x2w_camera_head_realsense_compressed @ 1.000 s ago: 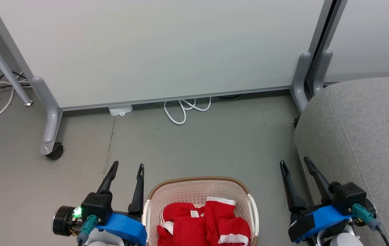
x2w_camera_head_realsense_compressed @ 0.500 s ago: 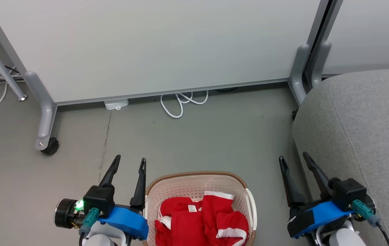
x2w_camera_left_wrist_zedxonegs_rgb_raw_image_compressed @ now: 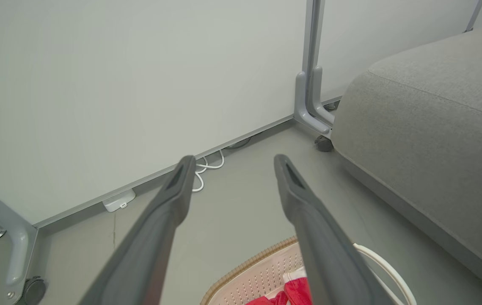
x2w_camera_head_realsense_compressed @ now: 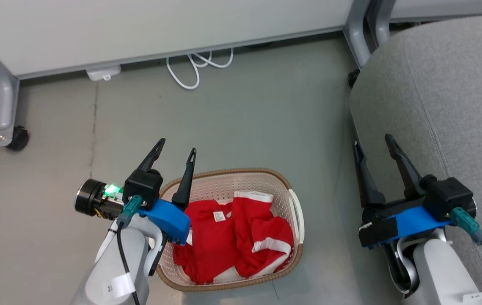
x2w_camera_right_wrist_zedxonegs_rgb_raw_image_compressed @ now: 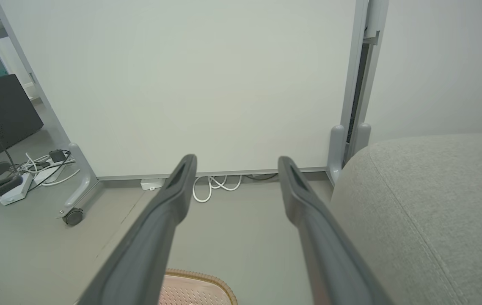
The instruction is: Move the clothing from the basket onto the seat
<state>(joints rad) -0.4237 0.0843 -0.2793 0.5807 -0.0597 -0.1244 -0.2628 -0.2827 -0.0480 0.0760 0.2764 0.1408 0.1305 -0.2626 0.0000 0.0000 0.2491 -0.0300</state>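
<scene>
"On the floor (x2w_camera_head_realsense_compressed: 245, 118) right in front of the robot, that's where the basket (x2w_camera_head_realsense_compressed: 232, 171) sits. The clothing (x2w_camera_head_realsense_compressed: 232, 237) is all in it, a bunched-up red heap with white stripe trim and a little white label facing up."

"Does it fill the whole basket?"

"Mostly the near end. The far wall with its holes is bare."

"And the seat (x2w_camera_head_realsense_compressed: 435, 84)?"

"Big grey thing on the robot's right, near the basket with a strip of floor between them. You can see a seam running down the fabric."

"What are the arms doing?"

"The left hand (x2w_camera_head_realsense_compressed: 177, 145) is at the basket's left side, with its inner finger over the brown rim. How high above it, I can't tell. The fingers are spread wide and it's holding nothing. Its wrist camera looks past them and catches the rim and a scrap of red at the bottom."

"Right one?"

"The right hand (x2w_camera_head_realsense_compressed: 372, 140) is over that gap between basket and seat, and its inner finger lines up with the seat's edge. It's just as wide open and just as empty. Both hands point away from the robot toward the panel (x2w_camera_head_realsense_compressed: 139, 25) at the back."

"Anything else down there?"

"A white cable (x2w_camera_head_realsense_compressed: 190, 72) is looped on the floor under the panel, and there's a black caster (x2w_camera_head_realsense_compressed: 16, 137) on the panel's foot off to the left."
</scene>
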